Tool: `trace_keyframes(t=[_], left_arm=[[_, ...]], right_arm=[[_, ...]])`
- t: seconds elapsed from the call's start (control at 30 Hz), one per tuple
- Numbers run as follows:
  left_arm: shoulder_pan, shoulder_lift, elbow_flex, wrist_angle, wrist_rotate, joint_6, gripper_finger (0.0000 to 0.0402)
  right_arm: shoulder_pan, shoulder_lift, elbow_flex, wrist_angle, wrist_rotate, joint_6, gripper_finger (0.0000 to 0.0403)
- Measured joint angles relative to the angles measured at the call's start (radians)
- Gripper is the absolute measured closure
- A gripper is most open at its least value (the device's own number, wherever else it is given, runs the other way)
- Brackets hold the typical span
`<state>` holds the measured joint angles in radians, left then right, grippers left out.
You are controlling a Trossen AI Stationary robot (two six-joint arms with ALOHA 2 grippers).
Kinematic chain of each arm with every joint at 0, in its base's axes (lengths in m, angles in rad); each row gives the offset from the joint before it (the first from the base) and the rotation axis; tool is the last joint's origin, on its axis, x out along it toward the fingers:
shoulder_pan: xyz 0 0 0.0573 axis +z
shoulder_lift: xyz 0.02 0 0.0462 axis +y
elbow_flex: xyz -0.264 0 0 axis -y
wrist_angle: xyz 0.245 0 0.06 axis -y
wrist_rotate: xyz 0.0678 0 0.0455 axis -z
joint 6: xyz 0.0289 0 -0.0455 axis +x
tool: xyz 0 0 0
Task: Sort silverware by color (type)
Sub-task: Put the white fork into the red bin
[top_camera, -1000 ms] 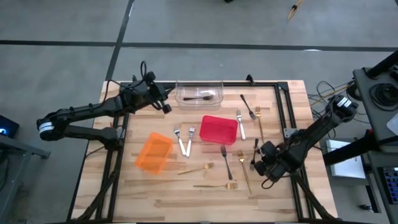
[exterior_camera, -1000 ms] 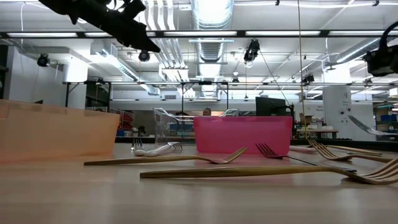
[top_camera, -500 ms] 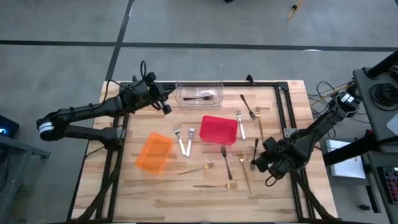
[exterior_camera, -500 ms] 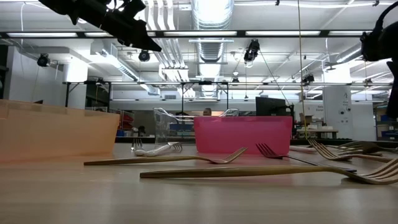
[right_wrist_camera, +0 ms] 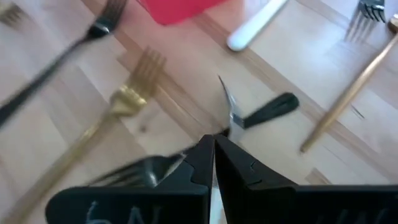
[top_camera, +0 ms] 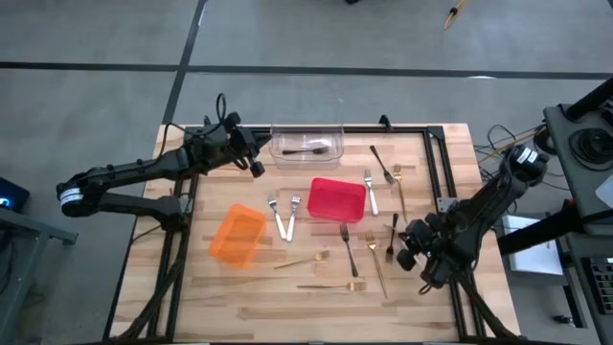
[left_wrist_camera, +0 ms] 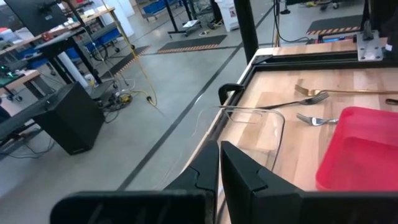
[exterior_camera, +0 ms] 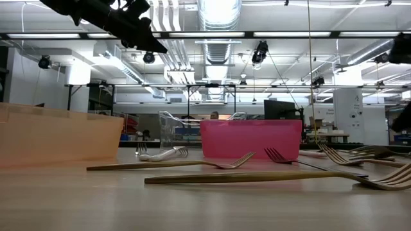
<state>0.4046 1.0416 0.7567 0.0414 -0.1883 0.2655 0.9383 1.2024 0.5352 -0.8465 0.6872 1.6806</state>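
Black fork (right_wrist_camera: 249,115) on the tabletop: the right end effector (top_camera: 414,251) had just snapped fully shut above it; left end effector (top_camera: 251,158) hung closed, empty, by the clear bin (top_camera: 306,129).

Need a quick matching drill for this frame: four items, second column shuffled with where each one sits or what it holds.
Items:
1. clear bin
2. red bin
3. orange bin
4. right tool

Places:
A. table centre, nothing seen inside
B. far edge, one dark utensil inside
C. right side, over a dark utensil
D. left of centre, turned at an angle

Pairs: 1-B, 2-A, 3-D, 4-C
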Motion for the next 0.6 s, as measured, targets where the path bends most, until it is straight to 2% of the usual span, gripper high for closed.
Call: trace_keyframes(t=[0.17, 0.33, 0.6], left_arm=[[0.000, 0.000, 0.000, 0.003, 0.000, -0.015, 0.0402], [0.000, 0.000, 0.000, 0.005, 0.000, -0.018, 0.0402], [0.000, 0.000, 0.000, 0.026, -0.002, -0.011, 0.0402]], right_arm=[[0.057, 0.011, -0.017, 0.000, 0.042, 0.055, 0.0394], [0.057, 0.011, -0.010, 0.002, -0.034, 0.048, 0.0378], [0.056, 0.010, -0.010, 0.008, -0.068, 0.082, 0.0284]])
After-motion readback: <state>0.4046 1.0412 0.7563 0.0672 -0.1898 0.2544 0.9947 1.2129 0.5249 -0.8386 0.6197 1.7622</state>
